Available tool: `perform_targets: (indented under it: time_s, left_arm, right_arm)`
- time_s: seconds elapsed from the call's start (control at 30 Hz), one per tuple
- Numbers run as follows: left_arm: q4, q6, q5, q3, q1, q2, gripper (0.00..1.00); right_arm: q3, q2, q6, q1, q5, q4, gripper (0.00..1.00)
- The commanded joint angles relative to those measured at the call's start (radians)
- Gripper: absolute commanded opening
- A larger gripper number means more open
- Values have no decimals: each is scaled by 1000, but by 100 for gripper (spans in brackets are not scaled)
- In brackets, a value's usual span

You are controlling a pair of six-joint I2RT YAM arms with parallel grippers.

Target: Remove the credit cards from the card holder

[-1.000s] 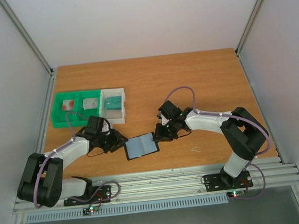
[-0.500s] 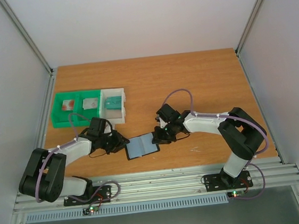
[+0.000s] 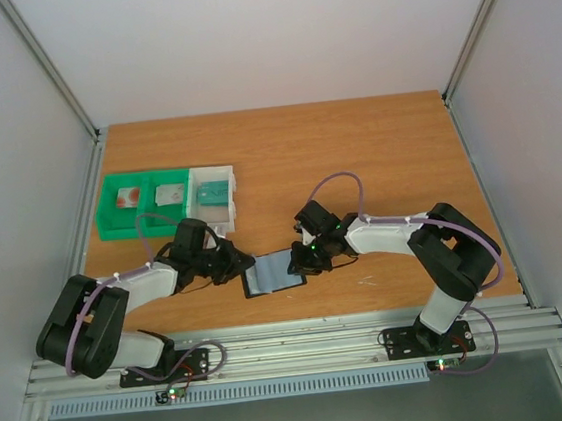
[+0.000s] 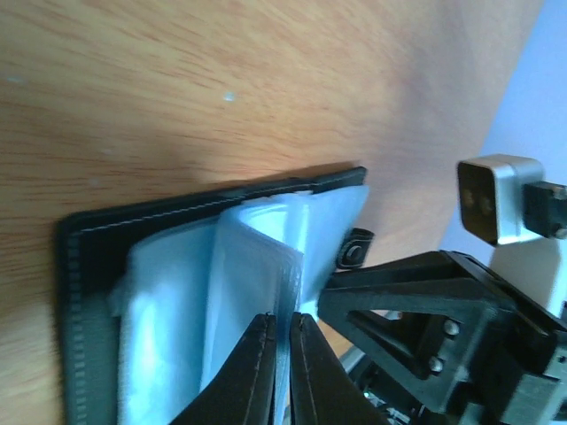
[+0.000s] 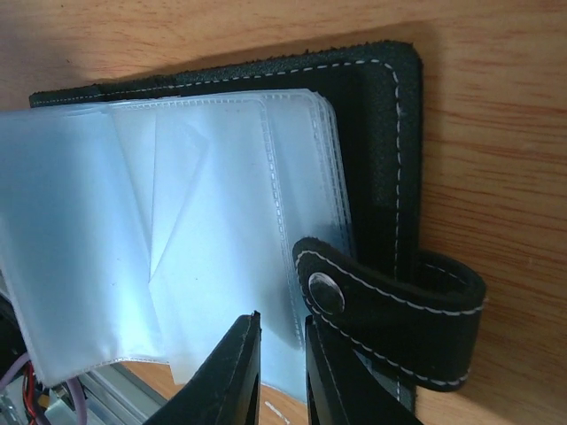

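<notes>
Card holder: the black fold-over fabric card holder [image 3: 274,274] with pale stitching is lying open between the two pairs of fingers, inner side facing up

Pockets: its clear grey-blue plastic pockets [image 5: 177,230] are fanning out from the spine, and one leaf is standing up from the rest between the left fingers

Clasp tab: the small black strap with a metal snap [image 5: 399,310] is curling off the holder's edge, just beside the right fingers

Left gripper: the left gripper [image 4: 282,328] is pinching the edge of that raised pocket leaf, its fingers almost touching through the plastic

Right gripper: the right gripper [image 5: 282,323] is sitting over the free edge of the pockets with a narrow gap between its fingers; pale plastic is showing in the gap, and I cannot tell whether it is being clamped

Credit cards: I cannot tell whether any are sitting in the pockets; a teal-green flat card [image 3: 215,190] is lying in a tray well beyond the left fingers

Trays: the white plastic tray [image 3: 230,181] holding that card is touching a green plastic tray [image 3: 127,227], both well apart from the left fingers

Table: the brown wooden table [image 3: 355,152] is carrying all of it
</notes>
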Motion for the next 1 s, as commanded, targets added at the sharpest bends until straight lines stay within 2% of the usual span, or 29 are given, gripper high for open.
perform_targets:
  time_s: [0.0, 0.1, 0.17, 0.4, 0.5, 0.63, 0.73, 0.8, 0.83, 0.87, 0.97]
  left_arm:
    - [172, -57, 29, -7, -33, 25, 6]
    - [236, -99, 36, -23, -36, 40, 5]
    - [222, -104, 29, -23, -36, 43, 5]
    - [32, -11, -41, 0, -36, 13, 6]
    - [-81, 39, -77, 37, -36, -47, 13]
    - [-387, 143, -176, 143, -36, -169, 31]
    - [-548, 215, -261, 233, -36, -251, 49]
    - [-637, 259, -308, 290, -36, -298, 66]
    - [-678, 273, -330, 316, -36, -321, 70]
    - [-722, 291, -350, 350, -36, -342, 96]
    - [-873, 347, -419, 462, -36, -400, 99]
  right_arm:
    - [-17, 12, 22, 10, 17, 21, 17]
    - [-22, 6, 22, 10, 23, 20, 16]
    - [-26, 2, 24, 11, 27, 20, 16]
    - [-30, -11, 26, 11, 28, 19, 15]
    - [-5, -32, -8, 8, 52, -37, 15]
    - [60, -117, -71, 6, 127, -164, 17]
    - [103, -224, -106, 5, 199, -269, 28]
    - [137, -286, -124, 6, 250, -334, 39]
    - [155, -318, -130, 6, 277, -367, 45]
    - [177, -350, -134, 5, 309, -396, 51]
    - [231, -450, -155, 3, 379, -485, 68]
